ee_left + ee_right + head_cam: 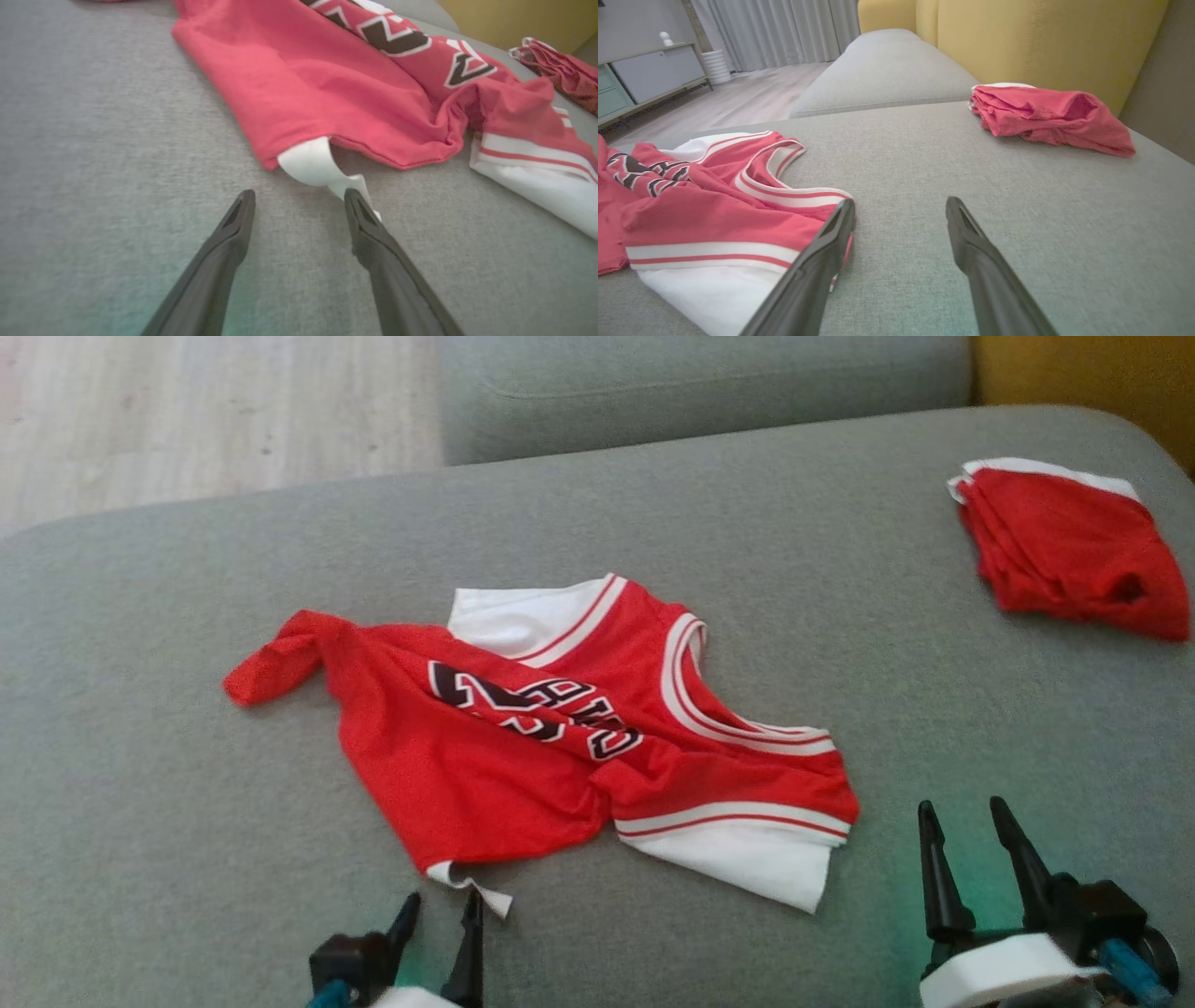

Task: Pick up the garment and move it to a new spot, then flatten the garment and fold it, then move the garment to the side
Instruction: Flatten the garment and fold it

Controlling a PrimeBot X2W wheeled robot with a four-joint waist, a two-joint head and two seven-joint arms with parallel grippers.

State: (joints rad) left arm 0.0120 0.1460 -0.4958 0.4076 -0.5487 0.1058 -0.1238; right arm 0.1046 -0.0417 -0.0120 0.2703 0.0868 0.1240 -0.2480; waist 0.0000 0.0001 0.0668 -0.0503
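Here, grey cushion [653, 504] under garment [523, 765], pale floor [187, 411] beyond

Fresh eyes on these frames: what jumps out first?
A crumpled red basketball jersey with white trim and black lettering lies mid-cushion on the grey sofa. A second red garment sits folded at the far right, by the yellow backrest. The left hand, open, points at a white strip at the jersey's hem; the right hand, also open, sits just right of the jersey.
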